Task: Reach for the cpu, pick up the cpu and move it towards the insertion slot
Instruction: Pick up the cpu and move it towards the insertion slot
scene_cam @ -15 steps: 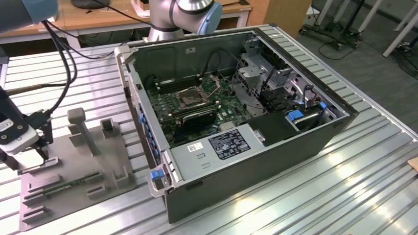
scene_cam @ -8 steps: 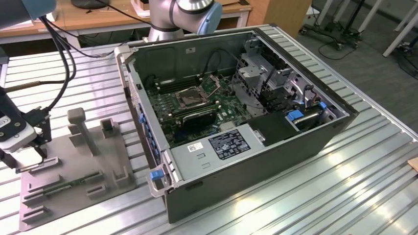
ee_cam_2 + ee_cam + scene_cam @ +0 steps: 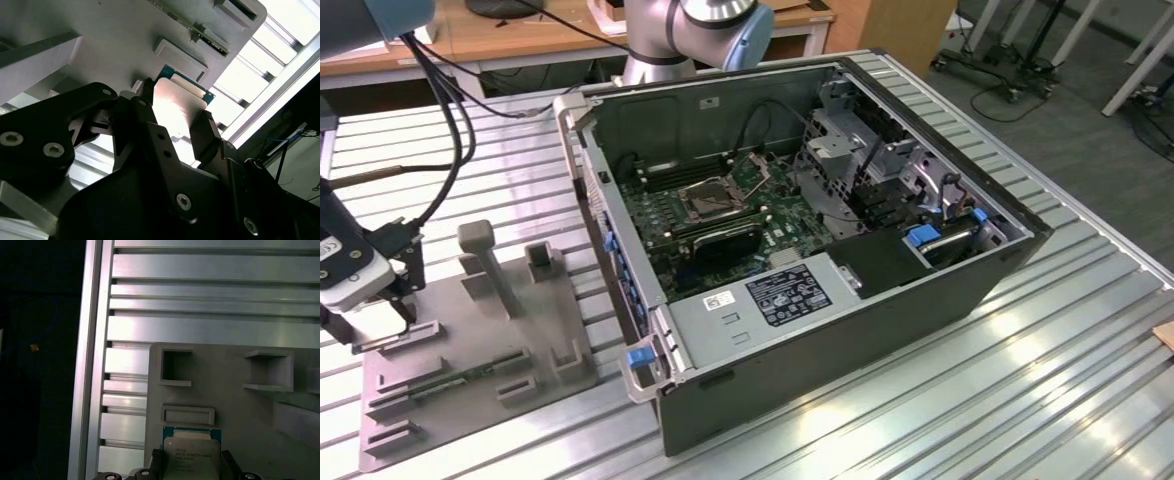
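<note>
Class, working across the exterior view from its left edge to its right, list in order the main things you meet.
gripper, closed on the cpu → grey plastic fixture → blue latch on the case corner → insertion slot → white-and-black sticker label → blue tab by the drive bay

The ribbed metal worktop (image 3: 1067, 340) carries a grey fixture (image 3: 454, 350) and, just beside it, an open computer case (image 3: 854, 350).

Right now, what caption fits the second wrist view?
The gripper brackets the cpu, with the grey fixture behind.
</note>
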Robot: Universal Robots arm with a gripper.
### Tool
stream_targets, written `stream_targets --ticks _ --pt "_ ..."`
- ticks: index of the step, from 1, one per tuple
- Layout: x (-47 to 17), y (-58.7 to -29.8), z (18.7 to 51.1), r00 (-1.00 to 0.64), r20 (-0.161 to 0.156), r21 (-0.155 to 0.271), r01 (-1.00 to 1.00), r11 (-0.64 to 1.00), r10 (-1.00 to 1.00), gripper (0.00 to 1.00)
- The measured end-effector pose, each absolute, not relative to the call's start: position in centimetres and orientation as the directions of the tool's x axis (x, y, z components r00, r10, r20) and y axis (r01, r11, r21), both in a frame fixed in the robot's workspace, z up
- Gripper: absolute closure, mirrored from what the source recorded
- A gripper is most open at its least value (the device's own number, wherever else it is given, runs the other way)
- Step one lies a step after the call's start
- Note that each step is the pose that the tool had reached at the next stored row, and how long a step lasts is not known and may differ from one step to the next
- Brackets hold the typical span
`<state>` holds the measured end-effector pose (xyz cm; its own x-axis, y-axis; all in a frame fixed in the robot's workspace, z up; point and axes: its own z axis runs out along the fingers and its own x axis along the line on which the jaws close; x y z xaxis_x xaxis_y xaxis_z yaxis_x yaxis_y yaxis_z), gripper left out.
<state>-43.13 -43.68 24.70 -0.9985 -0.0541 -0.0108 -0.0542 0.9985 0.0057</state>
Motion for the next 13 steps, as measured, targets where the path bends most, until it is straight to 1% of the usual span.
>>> stream_targets --ticks 13 --pt "-43.1 -43.7 26.0 -0.998 -0.011 0.006 -0.054 0.999 -0.054 0.46"
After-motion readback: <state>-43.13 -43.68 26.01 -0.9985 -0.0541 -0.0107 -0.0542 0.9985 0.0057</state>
